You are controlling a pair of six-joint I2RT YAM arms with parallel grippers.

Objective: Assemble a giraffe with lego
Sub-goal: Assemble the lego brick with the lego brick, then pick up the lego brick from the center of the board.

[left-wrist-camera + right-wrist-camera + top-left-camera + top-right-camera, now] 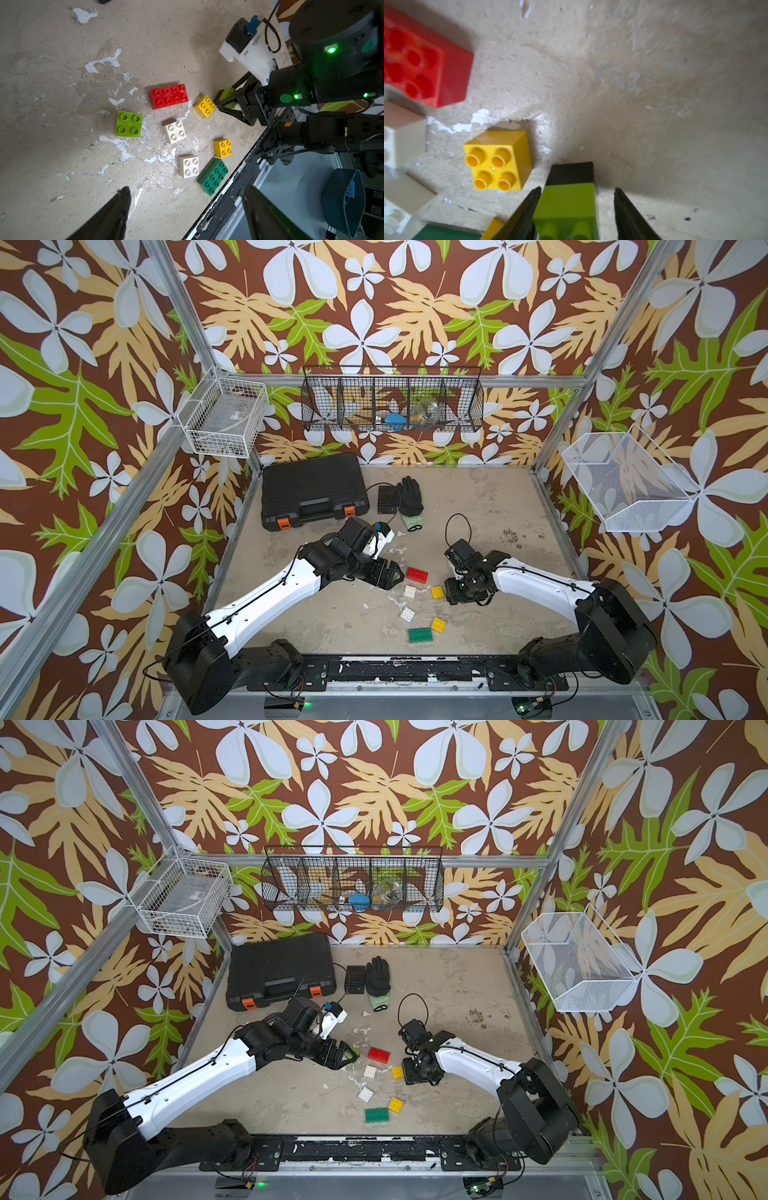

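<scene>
The red brick (417, 575) lay flat on the bench (490, 506), studs up, with the other lego scattered around it. To its right, just past a yellow brick (497, 161) near its corner, the right tool (577, 188) pointed down over a lime brick (566, 204) stacked on a black brick (571, 173). Its jaws were parted wider than that stack. One finger looked to touch the lime side, while the other stood clear with bench showing between, so nothing was gripped. To the red brick's left, a loose lime brick (128, 124) lay close to the left tool (395, 576), whose jaws were spread wide and empty. On the robot's side of the red brick lay a white brick (409, 592). Farther that way were a second white brick (407, 614), a second yellow brick (438, 623) and the dark green brick (420, 635), all separate.
</scene>
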